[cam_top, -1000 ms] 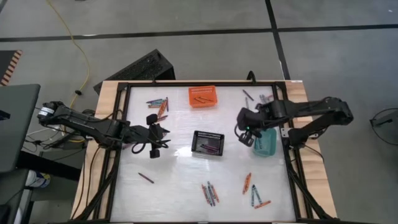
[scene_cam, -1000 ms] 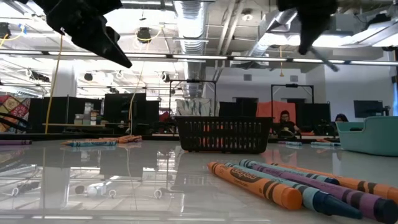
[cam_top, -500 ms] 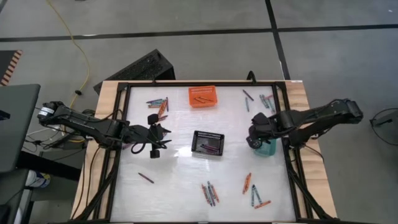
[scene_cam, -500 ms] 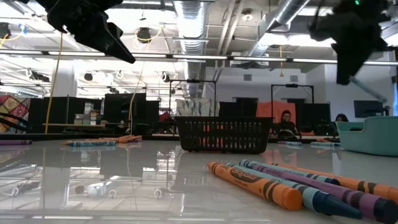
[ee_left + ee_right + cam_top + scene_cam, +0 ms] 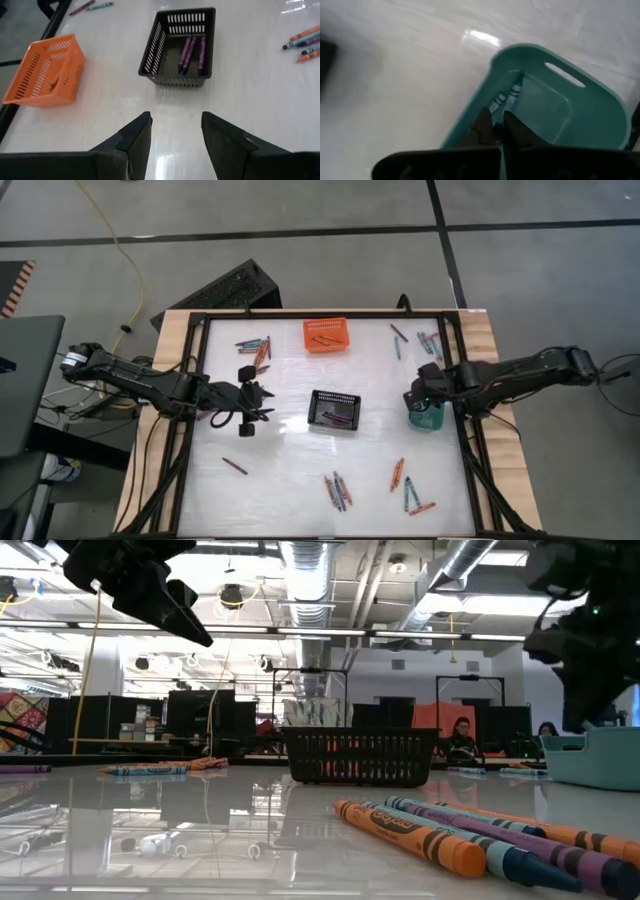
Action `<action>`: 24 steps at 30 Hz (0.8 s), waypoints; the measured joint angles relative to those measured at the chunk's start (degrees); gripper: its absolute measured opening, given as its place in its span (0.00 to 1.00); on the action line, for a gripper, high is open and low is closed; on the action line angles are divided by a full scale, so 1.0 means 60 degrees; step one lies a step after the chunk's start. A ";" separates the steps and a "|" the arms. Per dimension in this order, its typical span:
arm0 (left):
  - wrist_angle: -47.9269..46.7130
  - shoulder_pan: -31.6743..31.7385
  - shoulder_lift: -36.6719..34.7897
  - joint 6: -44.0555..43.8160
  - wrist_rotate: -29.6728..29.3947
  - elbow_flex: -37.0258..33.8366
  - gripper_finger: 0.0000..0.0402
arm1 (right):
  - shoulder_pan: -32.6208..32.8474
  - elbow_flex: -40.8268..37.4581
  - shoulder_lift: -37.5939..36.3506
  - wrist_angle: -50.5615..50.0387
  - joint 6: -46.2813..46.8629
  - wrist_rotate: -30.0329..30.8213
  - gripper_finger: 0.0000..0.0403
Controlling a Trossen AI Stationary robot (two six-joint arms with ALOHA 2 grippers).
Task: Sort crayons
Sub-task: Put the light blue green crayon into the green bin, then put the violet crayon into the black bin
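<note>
The desk [image 5: 290, 480] has a glossy white top inside a black frame with pale wood edges, and it mirrors the ceiling lights. It stands on a grey concrete floor crossed by dark lines. Seen from desk height, the room behind is an open workshop with exposed ducts, strip lights and dark workstations where two people sit.

The right gripper [image 5: 498, 131] hangs over the teal basket [image 5: 426, 414] at the desk's right edge, its fingers almost shut on a teal crayon [image 5: 509, 95] whose far end points down into the basket. The left gripper [image 5: 176, 131] hovers above the desk left of centre, jaws well apart and holding nothing, facing the black basket [image 5: 165, 41].

Purple crayons [image 5: 190, 49] lie in the black basket, side by side along its length. The orange basket [image 5: 326, 335] sits near the far edge. Loose crayons lie flat in small clusters: one by the far left [image 5: 256, 345], one by the far right [image 5: 426, 340], and a group near the front [image 5: 337, 490], mostly aligned front to back. A single dark crayon [image 5: 235, 466] lies slanted at the front left.
</note>
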 joint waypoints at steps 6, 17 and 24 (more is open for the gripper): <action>-0.0035 0.0003 -0.0004 -0.0215 0.0005 -0.0358 0.41 | 0.0011 -0.0138 0.0001 -0.0042 0.0039 -0.0093 0.16; -0.1035 0.0004 -0.0012 -0.0862 0.0023 -0.0656 0.41 | 0.0029 -0.0138 -0.0018 0.0260 -0.0468 0.0019 0.32; -0.2553 0.0004 -0.0029 -0.1511 0.0226 -0.0282 0.41 | 0.0022 -0.0138 -0.0214 0.1670 -0.1634 0.0404 0.32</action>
